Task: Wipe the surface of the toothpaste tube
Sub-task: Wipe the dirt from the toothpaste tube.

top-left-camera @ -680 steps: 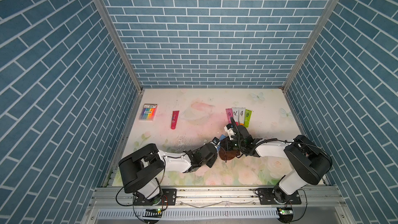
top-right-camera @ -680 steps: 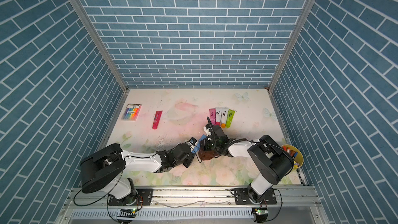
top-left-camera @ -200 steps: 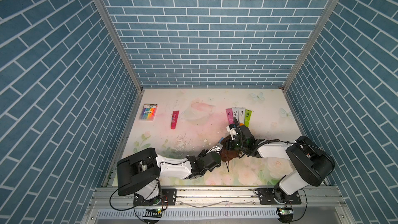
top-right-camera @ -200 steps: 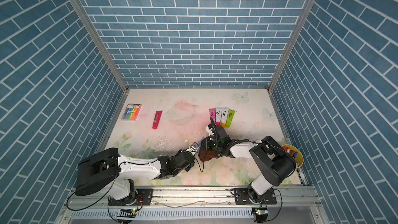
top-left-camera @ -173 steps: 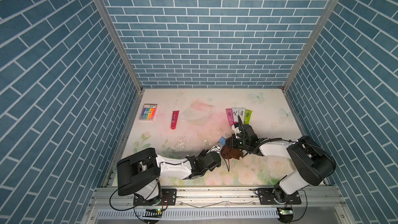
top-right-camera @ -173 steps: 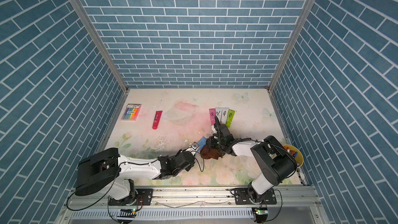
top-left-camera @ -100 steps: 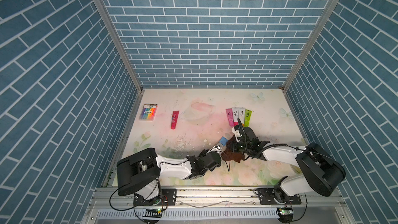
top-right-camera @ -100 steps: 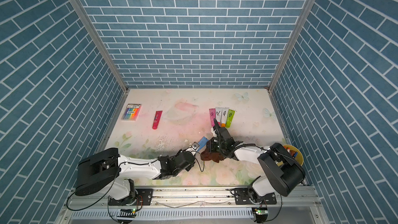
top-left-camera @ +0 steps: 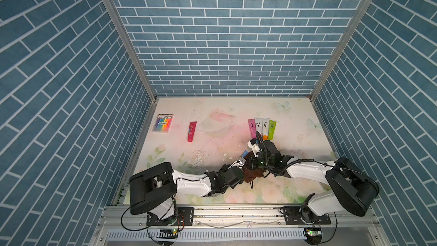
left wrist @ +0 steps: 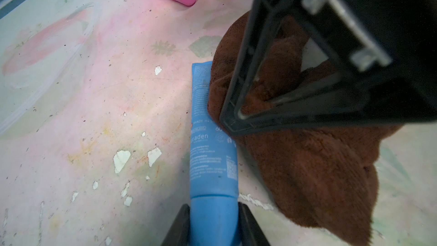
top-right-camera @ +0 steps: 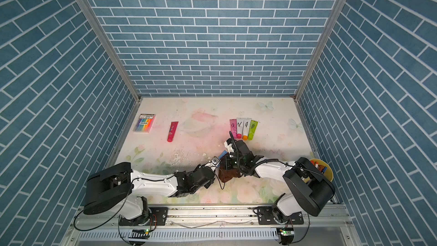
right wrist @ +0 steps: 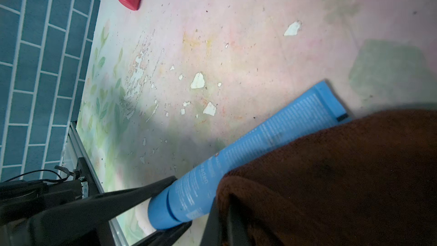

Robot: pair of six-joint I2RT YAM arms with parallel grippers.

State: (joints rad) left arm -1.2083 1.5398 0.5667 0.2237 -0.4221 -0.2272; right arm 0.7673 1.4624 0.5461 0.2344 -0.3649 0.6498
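**Up close: brown cloth (left wrist: 307, 173) pressed to blue toothpaste tube (left wrist: 214, 152) near front of table (left wrist: 94, 91)**

The left gripper (left wrist: 212, 211) is clamped on the tube's cap end, one black finger on each side. The flat crimped end points toward the back wall. White print runs down the tube: the letters "raden" and the words "MADE IN" can be read, while the finer lines and a small square code are too small to make out. The right gripper (left wrist: 233, 124) is closed tight on the bunched cloth, which lies against one long side of the tube and hides that edge from the crimp to past the middle. Whether the tube lies flat on the table or is tipped up at the cap cannot be told.

In both top views the two arms meet low at the front centre, close to the table's front edge. Four small tubes (top-left-camera: 261, 127) lie side by side just behind the right gripper, each bearing a hand-drawn black mark. A red tube (top-left-camera: 191, 131) and a box of coloured pens (top-left-camera: 163, 123) lie well apart toward the back left; their lettering is too small to read. Bare floral table, chipped white in spots, stretches between the blue tube and the left wall. In a top view a yellow bowl (top-right-camera: 327, 169) sits at the right edge behind the right arm's base.
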